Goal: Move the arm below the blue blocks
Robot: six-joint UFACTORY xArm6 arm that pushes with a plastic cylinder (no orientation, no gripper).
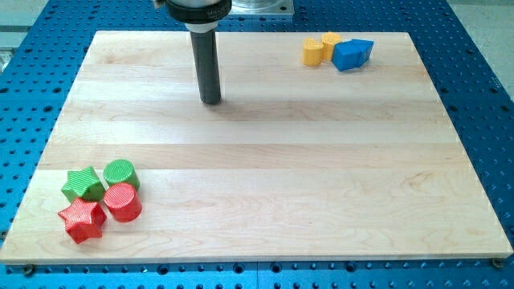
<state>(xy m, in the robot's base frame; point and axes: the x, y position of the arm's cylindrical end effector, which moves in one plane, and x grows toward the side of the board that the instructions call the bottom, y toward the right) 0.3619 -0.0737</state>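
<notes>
Wooden board [257,209] lying on a blue perforated bench, seen from above and slightly in front. A dark vertical rod hangs from the arm at the view's top; the tip [210,101] rests on bare wood in the upper left-centre, touching no block. The rod has no fingers or jaws, so nothing is gripped or held.

The blue blocks [352,54], two angular pieces pressed together so that their exact shapes are hard to tell, sit near the top right edge. Touching them on the left are a yellow cylinder [312,52] and a second yellow block [330,39] behind it. The tip is well apart from this cluster, to its left and slightly lower.

Far off at the bottom left sit a green star [82,184], a green cylinder [120,173], a red cylinder [123,202] and a red star [82,221].

The blocks look small, rigid and light, likely to slide at any nudge. The task needs no contact: the tip should stop on clear wood just below the blue pair.
</notes>
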